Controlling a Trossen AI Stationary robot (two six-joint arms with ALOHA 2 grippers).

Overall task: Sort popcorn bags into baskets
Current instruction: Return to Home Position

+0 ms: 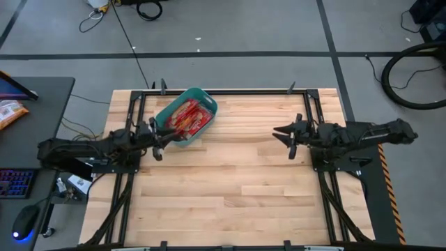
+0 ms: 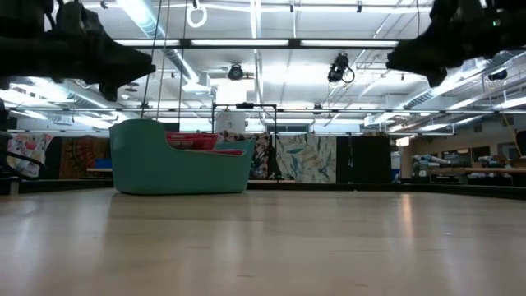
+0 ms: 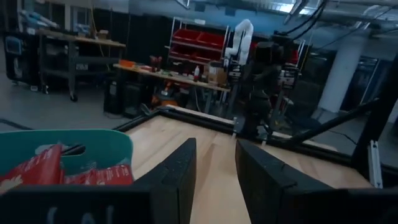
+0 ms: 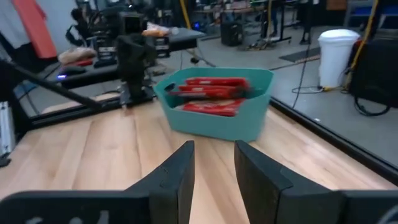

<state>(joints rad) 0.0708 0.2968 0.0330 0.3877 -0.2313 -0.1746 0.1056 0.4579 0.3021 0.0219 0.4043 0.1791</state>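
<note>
Your left gripper (image 1: 169, 134) hovers beside teal basket (image 1: 207, 103), fingers slightly apart, empty. Right gripper (image 1: 277, 131) over bare tabletop (image 1: 230, 181), same. Red popcorn bags (image 1: 188, 118) inside basket.

Teal basket (image 4: 217, 121) on wooden table (image 4: 93, 149), red popcorn bags (image 4: 214, 93) inside; right gripper (image 4: 213, 152) fingers parted

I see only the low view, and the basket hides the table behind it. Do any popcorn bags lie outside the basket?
Observer: In the high view the popcorn bags show only inside the basket.
Operator: Is an end effector holding something?
Observer: No. The wrist views show the left end effector and the right end effector open and empty.
Operator: Where are they?
Observer: The left one is close beside the basket; the right one is apart, on the right.
</note>
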